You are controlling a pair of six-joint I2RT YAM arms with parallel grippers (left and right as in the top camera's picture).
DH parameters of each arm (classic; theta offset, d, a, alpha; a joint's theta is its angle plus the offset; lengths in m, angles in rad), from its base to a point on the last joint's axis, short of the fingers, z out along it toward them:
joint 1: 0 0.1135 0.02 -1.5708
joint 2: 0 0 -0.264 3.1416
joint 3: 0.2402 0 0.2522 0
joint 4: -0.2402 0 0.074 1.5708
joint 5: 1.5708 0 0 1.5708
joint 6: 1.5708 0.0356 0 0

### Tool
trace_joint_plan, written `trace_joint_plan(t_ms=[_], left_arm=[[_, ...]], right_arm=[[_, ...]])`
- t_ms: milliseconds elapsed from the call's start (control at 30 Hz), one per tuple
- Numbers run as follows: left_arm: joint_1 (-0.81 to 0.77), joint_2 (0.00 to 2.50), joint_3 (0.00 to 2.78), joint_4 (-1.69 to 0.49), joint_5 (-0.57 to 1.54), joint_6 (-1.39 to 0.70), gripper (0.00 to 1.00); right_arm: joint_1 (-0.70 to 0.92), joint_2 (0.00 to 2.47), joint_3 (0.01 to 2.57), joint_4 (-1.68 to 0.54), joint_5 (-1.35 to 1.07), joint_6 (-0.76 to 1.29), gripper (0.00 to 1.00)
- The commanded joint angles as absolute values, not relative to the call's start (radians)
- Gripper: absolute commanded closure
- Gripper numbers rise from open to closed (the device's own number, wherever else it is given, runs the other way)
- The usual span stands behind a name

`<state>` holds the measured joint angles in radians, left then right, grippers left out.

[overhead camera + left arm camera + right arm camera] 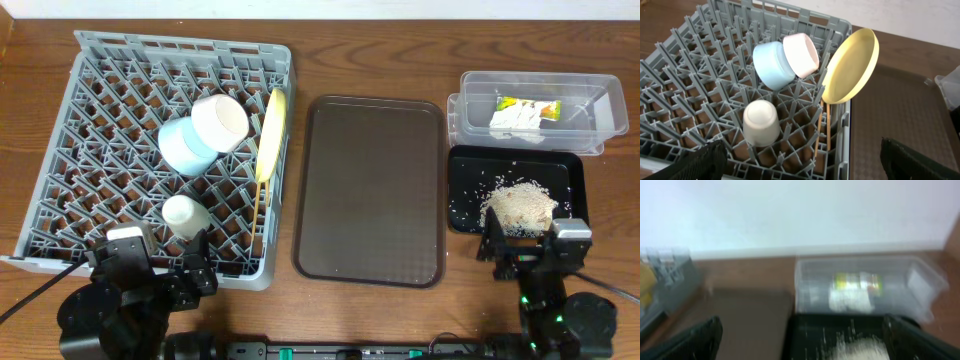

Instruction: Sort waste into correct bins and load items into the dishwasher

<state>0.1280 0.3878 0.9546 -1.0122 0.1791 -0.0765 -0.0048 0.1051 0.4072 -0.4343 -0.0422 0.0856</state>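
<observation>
The grey dish rack [180,42] holds a light blue bowl [180,148] nested with a white bowl [222,120], an upturned white cup [185,215], a yellow-green plate [271,125] on edge and chopsticks [261,215]. The clear tub [590,110] holds the wrapper [525,106] and the tissue [515,125]. The black tray [465,170] holds rice crumbs [518,205]. My left gripper [198,262] is open and empty at the rack's near edge [800,160], short of the cup [761,122]. My right gripper [520,245] is open and empty at the black tray's near edge [802,337].
A large brown serving tray [370,190] lies between the rack and the bins, with nothing on it. The right wrist view is blurred. The table's far edge meets a white wall.
</observation>
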Motion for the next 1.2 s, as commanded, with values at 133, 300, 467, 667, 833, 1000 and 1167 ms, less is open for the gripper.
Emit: trace_joint_plan(t_ms=[133, 300, 467, 667, 833, 1000, 1167], left_arm=[[0.125, 0.385, 0.95, -1.008, 0.171, -0.061, 0.02], [0.125, 0.385, 0.95, -1.008, 0.171, -0.061, 0.02], [0.125, 0.385, 0.95, -1.008, 0.171, -0.061, 0.02], [0.125, 0.385, 0.95, -1.008, 0.171, -0.061, 0.02], [0.125, 0.385, 0.95, -1.008, 0.171, -0.061, 0.02], [0.125, 0.385, 0.95, -1.008, 0.171, -0.061, 0.02], [0.125, 0.385, 0.95, -1.008, 0.171, -0.061, 0.02]], right_arm=[[0.065, 0.005, 0.124, -0.039, -0.03, 0.073, 0.01], [0.065, 0.005, 0.011, 0.138, -0.025, 0.073, 0.01], [0.066, 0.005, 0.006, 0.072, -0.028, 0.074, 0.01], [0.066, 0.006, 0.006, -0.081, -0.026, 0.073, 0.01], [0.066, 0.012, 0.006, -0.073, -0.027, 0.073, 0.01], [0.066, 0.012, 0.006, -0.073, -0.027, 0.073, 0.01], [0.066, 0.013, 0.006, -0.073, -0.027, 0.073, 0.01]])
